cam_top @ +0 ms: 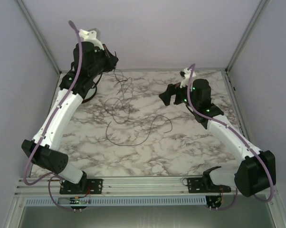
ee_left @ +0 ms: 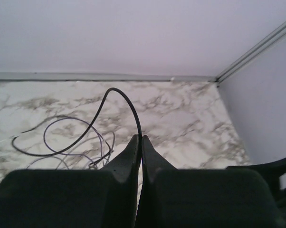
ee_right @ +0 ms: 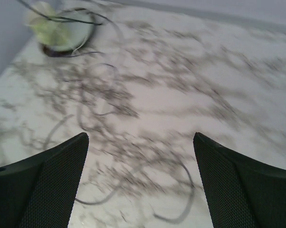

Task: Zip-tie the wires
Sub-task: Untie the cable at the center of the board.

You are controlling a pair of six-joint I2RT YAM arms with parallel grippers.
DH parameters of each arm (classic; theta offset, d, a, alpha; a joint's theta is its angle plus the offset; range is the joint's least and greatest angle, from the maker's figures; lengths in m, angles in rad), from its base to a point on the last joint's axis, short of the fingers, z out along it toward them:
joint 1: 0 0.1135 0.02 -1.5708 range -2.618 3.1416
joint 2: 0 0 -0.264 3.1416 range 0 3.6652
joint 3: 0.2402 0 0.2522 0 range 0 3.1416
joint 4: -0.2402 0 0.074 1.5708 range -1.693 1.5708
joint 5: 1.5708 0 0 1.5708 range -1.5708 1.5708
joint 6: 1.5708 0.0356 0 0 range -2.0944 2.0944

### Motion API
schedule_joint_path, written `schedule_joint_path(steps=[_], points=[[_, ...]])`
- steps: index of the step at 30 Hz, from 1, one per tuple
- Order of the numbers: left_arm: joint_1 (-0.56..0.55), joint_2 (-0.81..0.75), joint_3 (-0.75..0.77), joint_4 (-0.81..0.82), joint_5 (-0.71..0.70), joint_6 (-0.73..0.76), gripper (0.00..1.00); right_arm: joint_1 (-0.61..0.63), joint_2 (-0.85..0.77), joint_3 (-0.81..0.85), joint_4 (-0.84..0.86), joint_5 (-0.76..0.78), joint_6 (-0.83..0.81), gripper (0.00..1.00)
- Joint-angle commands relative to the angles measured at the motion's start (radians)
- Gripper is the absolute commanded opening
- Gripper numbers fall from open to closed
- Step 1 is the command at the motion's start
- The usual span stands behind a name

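Top view: the tangle of thin dark grey wires (cam_top: 118, 114) lies on the grey-veined white marble worktop (cam_top: 195, 142), one strand rising to the left jaws behind the tangle; a snag would drag the whole tangle. Left wrist view: those jaws are clamped on that strand (ee_left: 112, 89), which could slip out. Right wrist view: the right jaws stand apart right of the tangle, empty.

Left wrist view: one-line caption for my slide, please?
Left gripper shut on a thin dark wire that arches up from loose loops on the marble table.
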Motion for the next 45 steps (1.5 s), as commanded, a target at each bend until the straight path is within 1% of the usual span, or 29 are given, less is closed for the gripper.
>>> schedule_joint_path(steps=[1, 6, 10, 13, 16, 21, 25, 32, 34, 35, 39, 45], points=[[0.009, -0.021, 0.013, 0.099, 0.03, -0.132, 0.0, 0.085, 0.077, 0.079, 0.31, -0.195, -0.014, 0.91], [0.011, -0.036, -0.009, 0.141, 0.024, -0.192, 0.0, 0.17, 0.229, 0.196, 0.493, -0.261, -0.066, 0.91], [0.012, -0.044, -0.03, 0.164, 0.03, -0.217, 0.0, 0.208, 0.357, 0.29, 0.62, -0.314, -0.061, 0.92], [0.012, -0.046, -0.035, 0.164, 0.033, -0.226, 0.0, 0.231, 0.449, 0.386, 0.636, -0.357, -0.055, 0.92], [0.012, -0.047, -0.046, 0.17, 0.045, -0.236, 0.0, 0.254, 0.514, 0.445, 0.639, -0.382, -0.054, 0.92], [0.012, -0.053, -0.065, 0.175, 0.047, -0.24, 0.0, 0.277, 0.559, 0.481, 0.642, -0.375, -0.085, 0.92], [0.012, -0.054, -0.086, 0.193, 0.073, -0.257, 0.0, 0.286, 0.592, 0.499, 0.689, -0.375, -0.093, 0.92], [0.012, -0.068, -0.081, 0.211, 0.084, -0.27, 0.0, 0.285, 0.726, 0.604, 0.698, -0.357, -0.097, 0.92], [0.014, -0.075, -0.072, 0.204, 0.072, -0.265, 0.0, 0.284, 0.763, 0.622, 0.693, -0.345, -0.093, 0.9], [0.014, -0.077, -0.068, 0.201, 0.067, -0.261, 0.0, 0.283, 0.778, 0.627, 0.69, -0.345, -0.09, 0.87], [0.033, -0.077, -0.024, 0.179, 0.046, -0.242, 0.0, 0.282, 0.817, 0.6, 0.677, -0.342, -0.065, 0.73], [0.096, -0.072, 0.092, 0.146, 0.015, -0.213, 0.0, 0.272, 0.83, 0.505, 0.675, -0.292, -0.05, 0.69]])
